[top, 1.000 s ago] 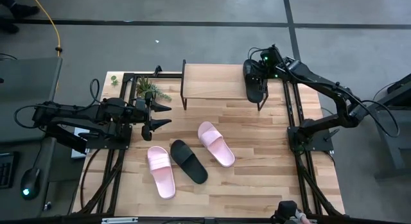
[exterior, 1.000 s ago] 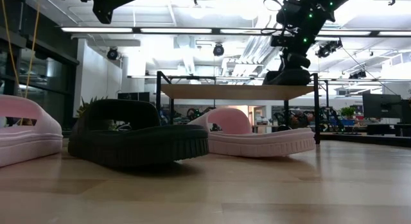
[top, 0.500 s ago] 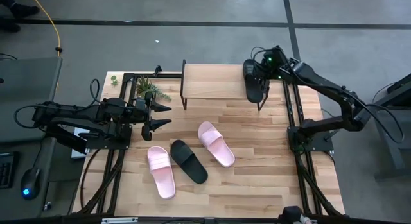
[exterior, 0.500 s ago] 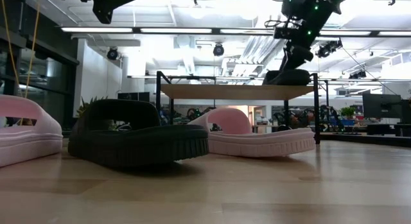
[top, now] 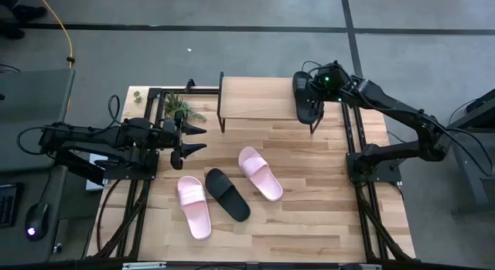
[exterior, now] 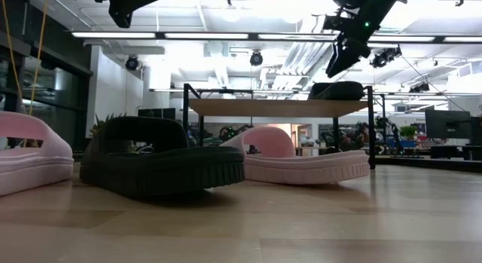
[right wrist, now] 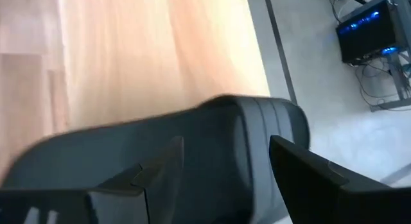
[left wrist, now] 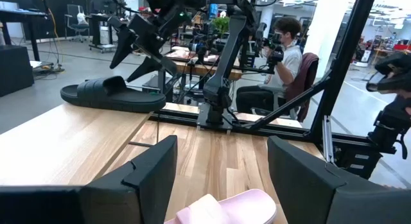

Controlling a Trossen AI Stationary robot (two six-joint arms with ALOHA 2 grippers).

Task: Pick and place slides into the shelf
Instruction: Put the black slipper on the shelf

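The shelf (top: 259, 98) is standing at the far edge of the wooden table (top: 309, 223), its plank top running across the table's width, and one black slide (top: 305, 97) is now lying on its right end, with its long axis crossing the plank from the far edge toward the near edge. A second ago the right gripper (top: 319, 79) was down on that slide; half a second ago it was starting to lift, and now, in the low view, it is hanging clear above the slide with its fingers spread and holding nothing. That change is telling me the first placement is finished and the slide is resting on the plank by itself. Which end is the toe I cannot tell from above. Three slides are waiting on the table, lying where they were a second ago: a pale pink slide (top: 260, 173) nearest the shelf, pointing diagonally with its far end toward the table's left; a second black slide (top: 227, 194) just beside it and roughly parallel; and another pale pink slide (top: 194, 206) farthest left, lying almost straight front to back. The left gripper (top: 190, 140) is waiting at the table's left edge near a small green plant (top: 179, 107), fingers parted and empty, unmoved. The task is looking about a quarter done.
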